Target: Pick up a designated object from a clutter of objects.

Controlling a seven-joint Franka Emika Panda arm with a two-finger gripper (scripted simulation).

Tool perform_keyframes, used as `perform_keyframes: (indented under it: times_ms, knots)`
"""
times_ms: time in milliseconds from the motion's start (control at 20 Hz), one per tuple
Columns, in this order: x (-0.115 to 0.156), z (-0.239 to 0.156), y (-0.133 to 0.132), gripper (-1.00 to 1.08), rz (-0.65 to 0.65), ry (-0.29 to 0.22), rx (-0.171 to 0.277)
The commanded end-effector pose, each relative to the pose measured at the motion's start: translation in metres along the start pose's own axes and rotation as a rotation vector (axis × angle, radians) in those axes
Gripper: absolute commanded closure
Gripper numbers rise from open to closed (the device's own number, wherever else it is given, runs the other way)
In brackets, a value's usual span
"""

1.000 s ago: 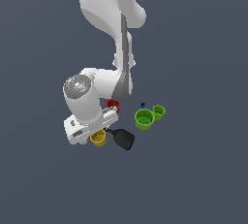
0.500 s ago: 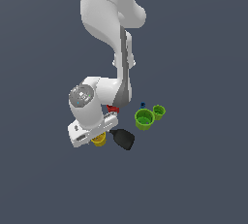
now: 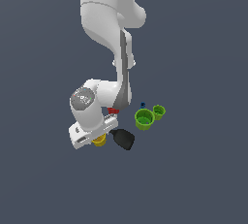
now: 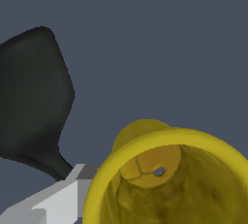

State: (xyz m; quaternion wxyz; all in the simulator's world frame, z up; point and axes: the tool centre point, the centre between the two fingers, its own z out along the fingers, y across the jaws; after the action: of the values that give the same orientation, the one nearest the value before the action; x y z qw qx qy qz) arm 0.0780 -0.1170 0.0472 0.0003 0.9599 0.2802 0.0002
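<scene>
Toward the desk's near edge, I am hanging low over the yellow cup [image 3: 100,141], beside the spatula [image 3: 124,139]. I cannot tell whether my jaws are clenching it. Reaching looks done; lifting is remaining.

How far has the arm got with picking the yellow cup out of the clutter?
Done: the gripper is down over the yellow cup, beside the black spatula. In hand: closing in; the wrist view looks straight into the cup, though the jaws' state is hidden. Left: a confirmed grasp and lift. The green cups stand apart.
</scene>
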Motion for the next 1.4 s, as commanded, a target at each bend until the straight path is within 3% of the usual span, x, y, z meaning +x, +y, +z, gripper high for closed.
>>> perform_keyframes:
  times_ms: [0, 700, 1350]
  knots:
    - [0.0, 0.001, -0.001, 1.08, -0.001, 0.0, 0.001]
    - [-0.002, -0.019, -0.006, 1.08, 0.0, 0.0, 0.0]
    - [-0.011, -0.121, -0.039, 1.08, 0.0, 0.0, 0.0]
